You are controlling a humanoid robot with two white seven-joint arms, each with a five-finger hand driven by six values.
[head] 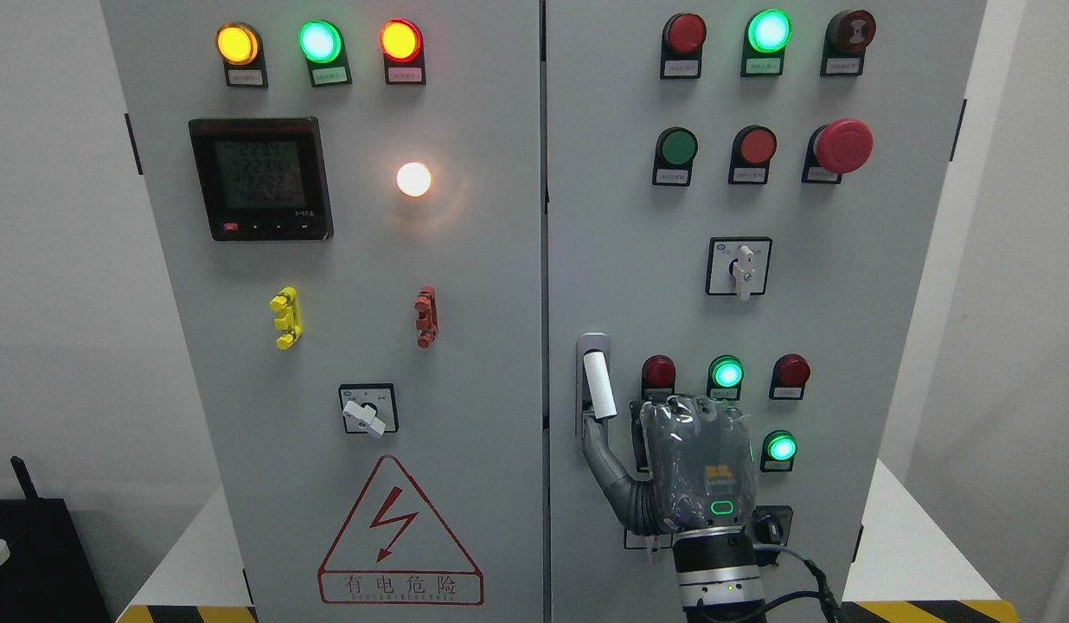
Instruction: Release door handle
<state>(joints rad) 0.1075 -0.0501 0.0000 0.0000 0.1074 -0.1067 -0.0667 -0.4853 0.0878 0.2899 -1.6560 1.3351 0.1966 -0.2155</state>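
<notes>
A: Where's the door handle (pixel 593 381)?

B: Left edge of the right cabinet door (pixel 846 260). Stiff, smooth metal, likely slippery. The right hand (pixel 686 463) has its thumb touching the lever; the other fingers are hidden.

Grey hand (pixel 673 459) with green light, silver wrist, black cable.

The handle (pixel 597 381) is a white, upright bar in a grey recessed plate at the right door's (pixel 846 260) left edge, leaning slightly off vertical.
</notes>
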